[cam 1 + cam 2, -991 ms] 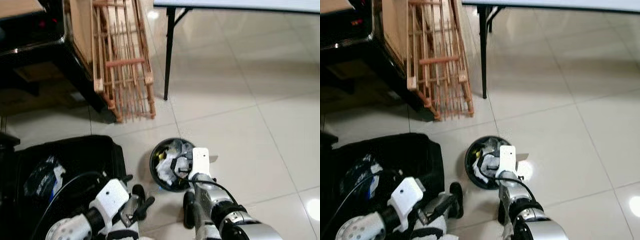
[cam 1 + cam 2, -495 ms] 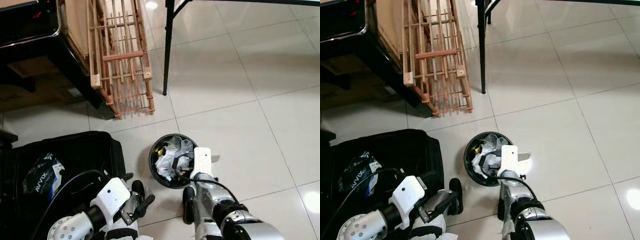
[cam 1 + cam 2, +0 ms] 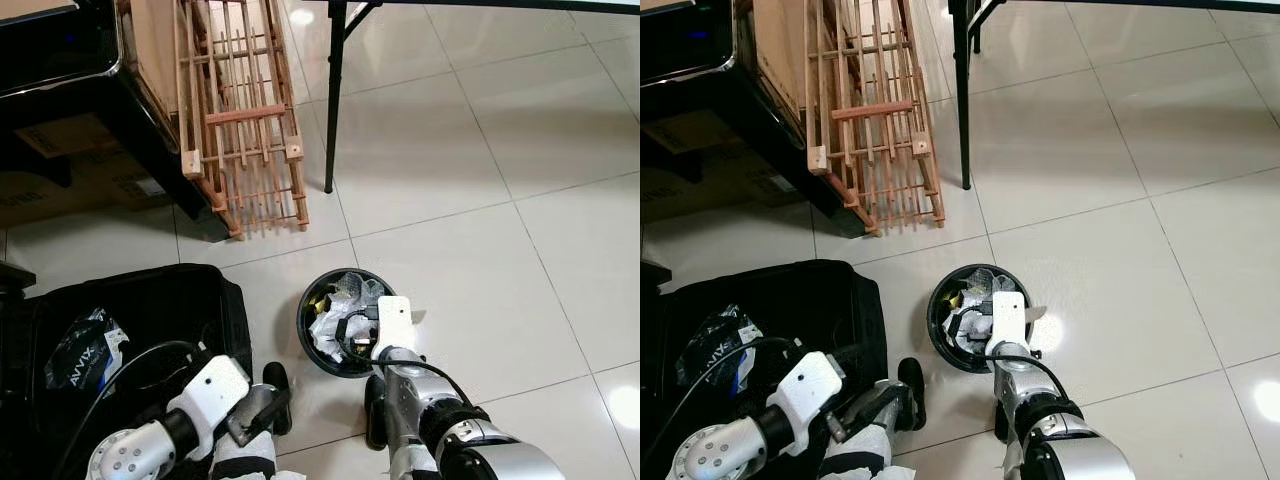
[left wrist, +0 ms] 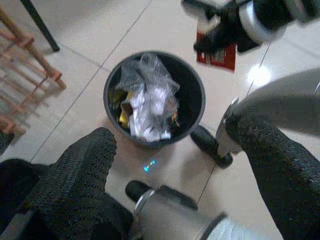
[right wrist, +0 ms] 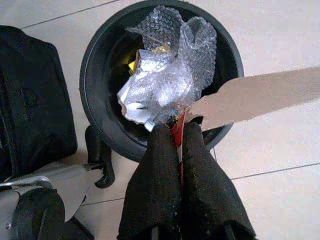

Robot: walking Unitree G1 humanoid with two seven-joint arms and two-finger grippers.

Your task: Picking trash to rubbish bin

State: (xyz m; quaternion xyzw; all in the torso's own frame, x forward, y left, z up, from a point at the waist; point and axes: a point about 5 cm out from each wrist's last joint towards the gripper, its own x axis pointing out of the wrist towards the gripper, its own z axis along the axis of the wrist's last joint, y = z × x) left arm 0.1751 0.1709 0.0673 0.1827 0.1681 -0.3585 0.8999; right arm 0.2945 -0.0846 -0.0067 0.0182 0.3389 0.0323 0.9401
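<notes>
Pale floor tiles surround the black rubbish bin; right end effector pinches a flat cardboard piece above its rim, long axis pointing outward. Left end effector waits with fingers apart.

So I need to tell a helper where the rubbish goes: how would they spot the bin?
Find the black folding table leg on the pale tiled floor; nearer the robot, right of the black bag, stands the bin. It is small, round and black, stuffed with silvery wrap. The right tool holds a red-and-white card over its rim.
</notes>
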